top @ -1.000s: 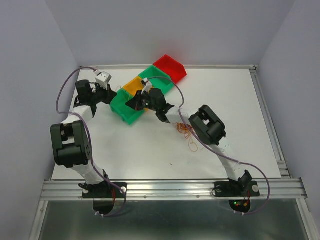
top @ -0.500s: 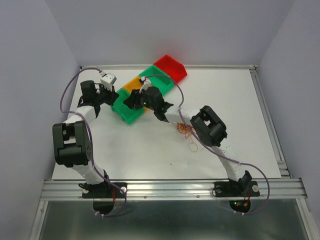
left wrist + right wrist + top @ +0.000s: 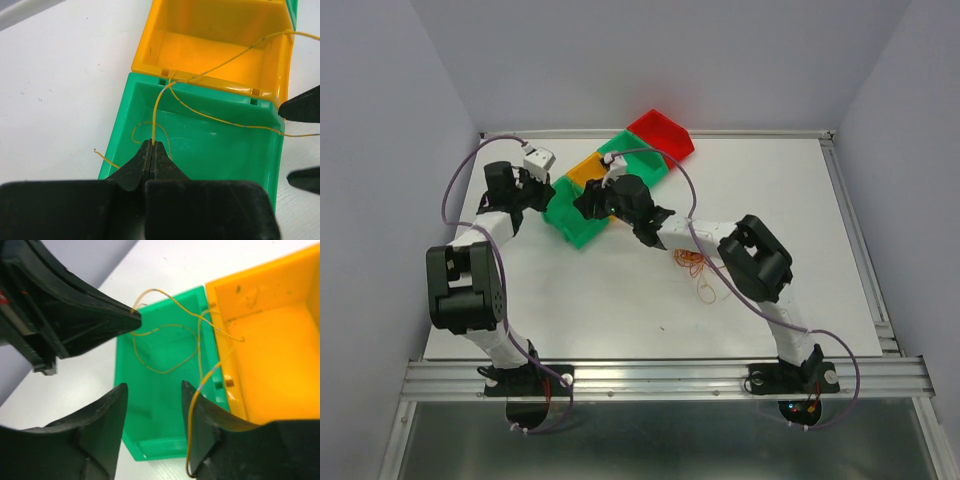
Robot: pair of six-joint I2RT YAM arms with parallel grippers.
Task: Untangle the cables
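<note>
Top view: cable pile (image 3: pixel 692 262) partly hidden under right arm (image 3: pixel 757 262), strands too fine to separate. Left wrist: yellow wire (image 3: pixel 250 126) runs off right edge; green bin (image 3: pixel 225 150) near wall mostly cropped at top edge. Right wrist: orange bin (image 3: pixel 280 365) cropped at right edge.

Left fingers (image 3: pixel 134 169) pressed tight together; right fingers (image 3: pixel 202 415) held spread apart.
</note>
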